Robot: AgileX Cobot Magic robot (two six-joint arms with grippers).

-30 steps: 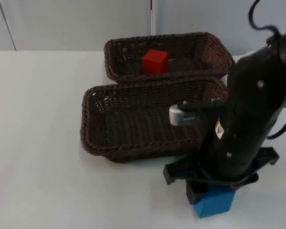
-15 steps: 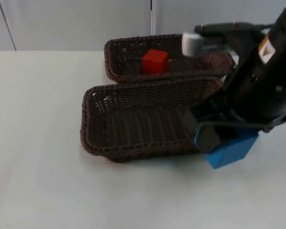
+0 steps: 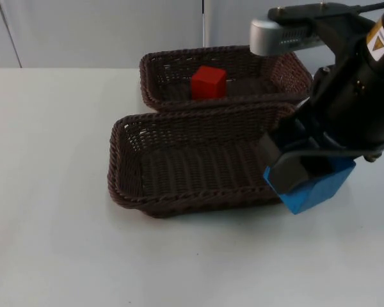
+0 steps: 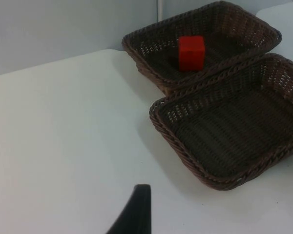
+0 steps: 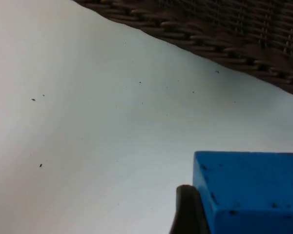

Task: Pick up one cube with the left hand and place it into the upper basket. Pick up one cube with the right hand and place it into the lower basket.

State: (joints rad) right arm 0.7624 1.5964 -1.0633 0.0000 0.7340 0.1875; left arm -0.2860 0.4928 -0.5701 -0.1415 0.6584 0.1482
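The right gripper [image 3: 304,176] is clamped on a blue cube [image 3: 317,187], holding it in the air just past the right end of the lower basket [image 3: 141,179], above the table [image 3: 51,192]. The cube is a smooth, matt block with sharp edges and a few dark specks on its face; in the right wrist view one black fingertip [image 5: 188,209] presses against its side, with the basket's braided rim behind it. A yellow warning sticker sits on the black arm, its marks too small to read.

Both baskets are shallow, rectangular, woven of dark brown wicker with a thick plaited rim, and they stand touching along their long sides. The upper basket [image 3: 160,70] holds a red cube [image 3: 208,82], smooth and matt, resting on its floor near the middle.

The left gripper [image 4: 134,214] waits over bare table well to the left of the baskets; its fingers are apart. The table is plain white and smooth.
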